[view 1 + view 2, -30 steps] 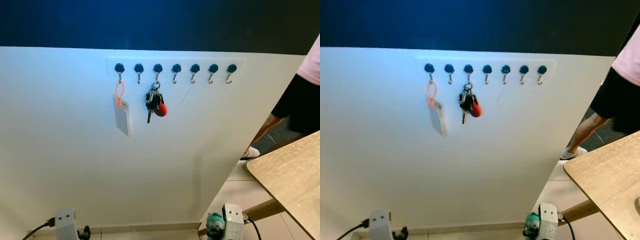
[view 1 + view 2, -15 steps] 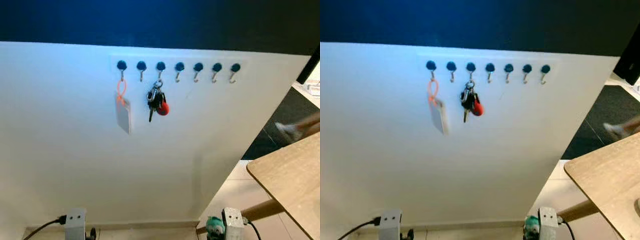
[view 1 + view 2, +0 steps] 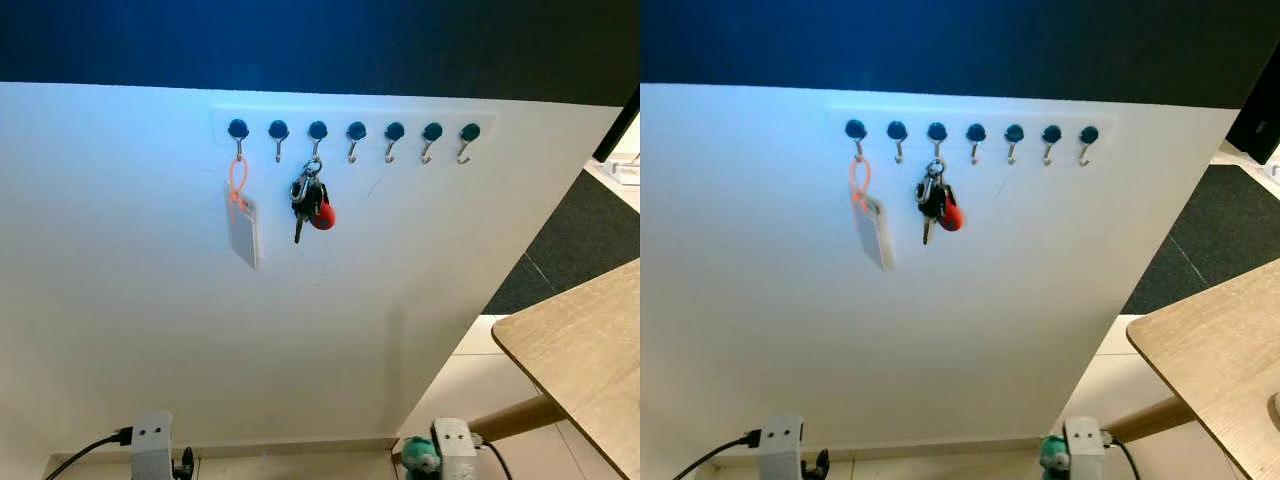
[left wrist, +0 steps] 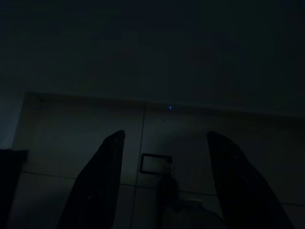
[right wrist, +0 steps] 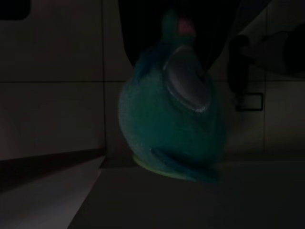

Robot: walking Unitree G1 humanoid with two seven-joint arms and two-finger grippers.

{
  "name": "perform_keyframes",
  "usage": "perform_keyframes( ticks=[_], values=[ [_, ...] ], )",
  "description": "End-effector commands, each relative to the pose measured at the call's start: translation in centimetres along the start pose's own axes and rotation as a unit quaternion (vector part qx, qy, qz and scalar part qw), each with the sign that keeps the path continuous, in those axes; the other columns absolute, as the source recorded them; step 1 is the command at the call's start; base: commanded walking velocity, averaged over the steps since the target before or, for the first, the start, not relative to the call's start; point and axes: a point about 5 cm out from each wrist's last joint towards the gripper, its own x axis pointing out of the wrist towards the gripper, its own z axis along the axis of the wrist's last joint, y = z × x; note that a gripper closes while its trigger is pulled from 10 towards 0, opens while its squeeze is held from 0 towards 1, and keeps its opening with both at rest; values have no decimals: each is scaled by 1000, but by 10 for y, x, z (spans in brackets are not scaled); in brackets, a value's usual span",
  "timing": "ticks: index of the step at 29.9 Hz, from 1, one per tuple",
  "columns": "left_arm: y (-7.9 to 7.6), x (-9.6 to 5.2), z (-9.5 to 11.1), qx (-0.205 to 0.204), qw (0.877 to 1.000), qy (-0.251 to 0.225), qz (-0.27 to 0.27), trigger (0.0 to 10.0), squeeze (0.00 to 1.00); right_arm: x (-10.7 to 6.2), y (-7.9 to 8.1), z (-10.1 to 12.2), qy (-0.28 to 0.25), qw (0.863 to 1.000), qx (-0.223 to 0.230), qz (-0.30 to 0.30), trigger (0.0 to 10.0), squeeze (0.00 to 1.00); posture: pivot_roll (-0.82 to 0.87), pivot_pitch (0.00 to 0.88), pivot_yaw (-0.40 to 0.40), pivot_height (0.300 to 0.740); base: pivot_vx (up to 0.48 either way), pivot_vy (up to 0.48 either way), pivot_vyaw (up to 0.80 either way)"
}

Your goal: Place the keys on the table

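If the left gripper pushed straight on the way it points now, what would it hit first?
Probably the tiled floor. The left gripper hangs low with jaws apart, nothing between them; the view is dark, so depth is unsure.

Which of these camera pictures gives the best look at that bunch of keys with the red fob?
The left eye view: the keys hang sharp and unobstructed from the third hook of the hook rack. The right eye view shows the same bunch a little softer. The two wrist views are dark and look down towards the floor.
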Motion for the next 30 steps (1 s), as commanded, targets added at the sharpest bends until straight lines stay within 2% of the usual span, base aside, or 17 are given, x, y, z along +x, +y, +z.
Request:
perform_keyframes(
  ticks=[1, 5, 7, 10, 20, 27, 30],
  values=[
    [-5, -2, -6, 7, 1000, 12, -8, 10000, 0, -1, -4, -2, 3, 1000, -13, -10, 10000, 0, 54, 31, -38, 740, 0, 0, 0],
    [-10, -1, -5, 9, 1000, 10, -13, 10000, 0, 0, -2, 3, -9, 998, -62, -11, 10000, 0, 51, 31, -38, 740, 0, 0, 0],
    [-10, -1, -5, 9, 1000, 10, -13, 10000, 0, 0, -2, 3, -9, 998, -62, -11, 10000, 0, 51, 31, -38, 740, 0, 0, 0],
    [-12, 0, -4, 15, 1000, 12, -17, 10000, 0, 1, 0, 3, 1, 995, -99, -15, 10000, 0, 51, 25, -34, 740, 0, 0, 0],
    [-11, 2, 1, 17, 1000, 6, -17, 10000, 0, 2, 2, 6, -4, 996, -88, -30, 10000, 0, 53, 19, -27, 740, 0, 0, 0],
    [-10, 2, 1, 20, 1000, 8, -19, 10000, 0, 2, 7, 3, -3, 994, -106, -22, 10000, 0, 53, 19, -24, 740, 0, 0, 0],
    [-10, 2, 1, 24, 999, 10, -22, 10000, 0, 1, 16, -4, 3, 992, -128, 8, 10000, 0, 54, 28, -18, 740, 0, 0, 0]
  ],
)
